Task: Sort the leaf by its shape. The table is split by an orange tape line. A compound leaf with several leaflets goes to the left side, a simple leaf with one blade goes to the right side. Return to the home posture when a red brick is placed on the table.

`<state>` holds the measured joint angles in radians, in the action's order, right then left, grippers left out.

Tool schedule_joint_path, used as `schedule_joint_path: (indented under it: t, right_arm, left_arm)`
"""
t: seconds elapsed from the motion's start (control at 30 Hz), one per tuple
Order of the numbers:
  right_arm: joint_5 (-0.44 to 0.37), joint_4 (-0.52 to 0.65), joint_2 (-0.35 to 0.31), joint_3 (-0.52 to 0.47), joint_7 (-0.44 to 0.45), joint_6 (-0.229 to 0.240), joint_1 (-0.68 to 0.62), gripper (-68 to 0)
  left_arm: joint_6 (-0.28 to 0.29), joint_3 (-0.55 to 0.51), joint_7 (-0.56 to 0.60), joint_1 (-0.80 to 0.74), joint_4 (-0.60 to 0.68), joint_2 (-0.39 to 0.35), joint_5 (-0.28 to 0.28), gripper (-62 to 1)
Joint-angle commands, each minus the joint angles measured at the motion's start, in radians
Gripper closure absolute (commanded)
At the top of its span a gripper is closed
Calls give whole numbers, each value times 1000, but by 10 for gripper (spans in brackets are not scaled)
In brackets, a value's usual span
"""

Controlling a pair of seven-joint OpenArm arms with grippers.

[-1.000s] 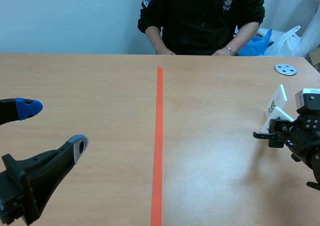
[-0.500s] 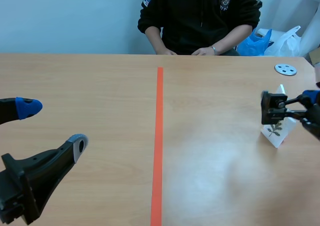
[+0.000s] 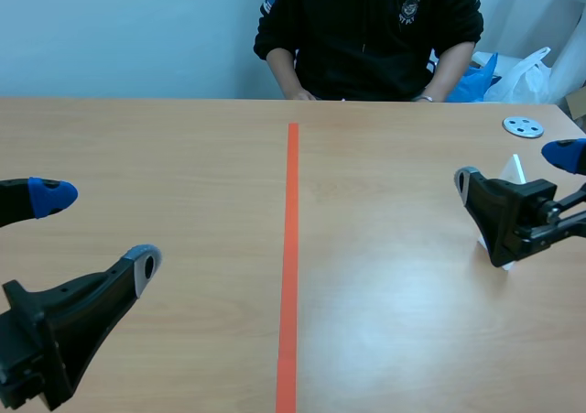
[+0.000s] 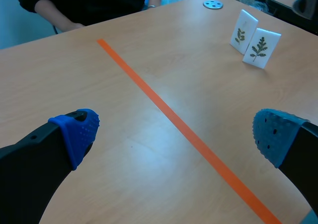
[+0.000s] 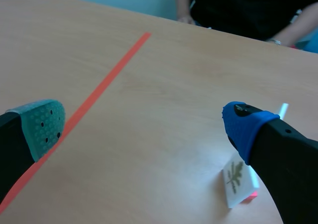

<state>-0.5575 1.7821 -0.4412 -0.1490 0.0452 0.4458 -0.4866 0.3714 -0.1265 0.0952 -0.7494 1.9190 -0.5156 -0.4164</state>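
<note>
Since half a second earlier the right tool [image 3: 515, 166] had swung round toward me and spread; its fingers stood wide apart with nothing between them. The left tool [image 3: 98, 230] had not shifted: it hung low over the left half of the light wooden tabletop [image 3: 183, 157], equally wide and empty. From the left wrist view I could see the task's things standing close together, well to the right of the orange tape line [image 3: 291, 248]. The nearer white upright card [image 4: 261, 47] carried a green leaf with several leaflets along one stem. The farther white upright card [image 4: 244, 28] carried a smaller sprig that I could not classify with confidence. The right tool hovered just before them, touching neither. I judged the sorting to be at its start, in the approach to a pick, with no card yet gripped. The next move, as I read it, called for lowering the right tool around the nearer card and closing on its thin faces without tipping its neighbour. It would then have to be carried across the line to the left side
</note>
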Motion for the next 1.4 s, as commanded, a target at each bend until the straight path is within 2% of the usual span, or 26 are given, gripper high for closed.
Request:
schedule_joint_path:
  t: [0.0,0.13,0.33,1.37]
  right_arm:
    - [-25,35,-19,-35,-10,5,-18,-679]
    - [-74,137,-19,-69,-62,40,-106,-679]
    - [-78,216,-15,-76,-97,46,-179,-679]
    - [-78,216,-13,-74,-107,45,-179,-679]
  left_arm:
    - [5,4,19,5,6,2,-7,-623]
    - [5,4,18,5,6,2,-7,-623]
    - [5,4,17,5,6,2,-7,-623]
    - [5,4,17,5,6,2,-7,-623]
